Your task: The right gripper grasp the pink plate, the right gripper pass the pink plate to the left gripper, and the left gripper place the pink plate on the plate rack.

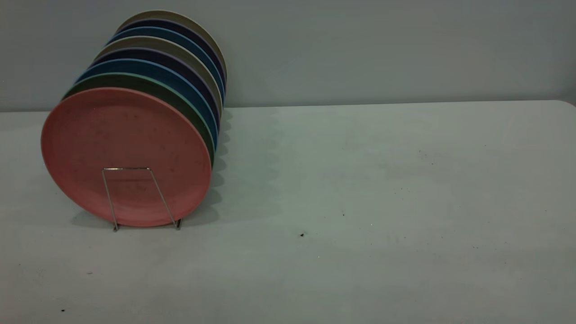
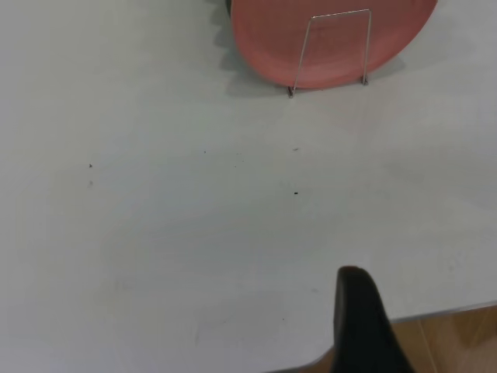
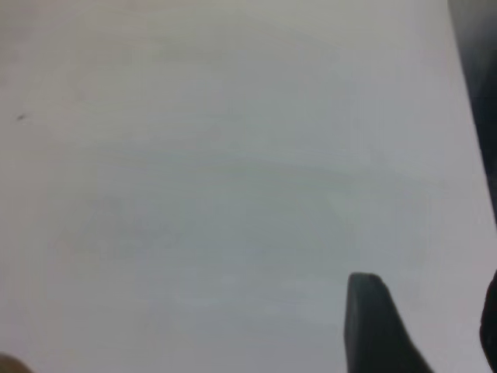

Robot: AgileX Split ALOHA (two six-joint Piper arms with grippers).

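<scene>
The pink plate [image 1: 126,135] stands upright in the front slot of the plate rack [image 1: 126,168], behind its front wire loop, at the table's left. It also shows in the left wrist view [image 2: 264,31] with the rack's loop [image 2: 301,54] before it. Neither gripper shows in the exterior view. My left gripper [image 2: 435,311] shows one black finger [image 2: 361,326] over the table's edge, far from the plate, with nothing in it. My right gripper [image 3: 429,291] is open and empty over bare table, one finger [image 3: 373,326] in view and the other at the frame's edge.
Behind the pink plate, several plates fill the rack: a green one [image 1: 148,87], blue [image 1: 171,74], dark purple and beige ones. The grey table [image 1: 360,202] stretches to the right. Its edge and a wooden floor [image 2: 458,342] show in the left wrist view.
</scene>
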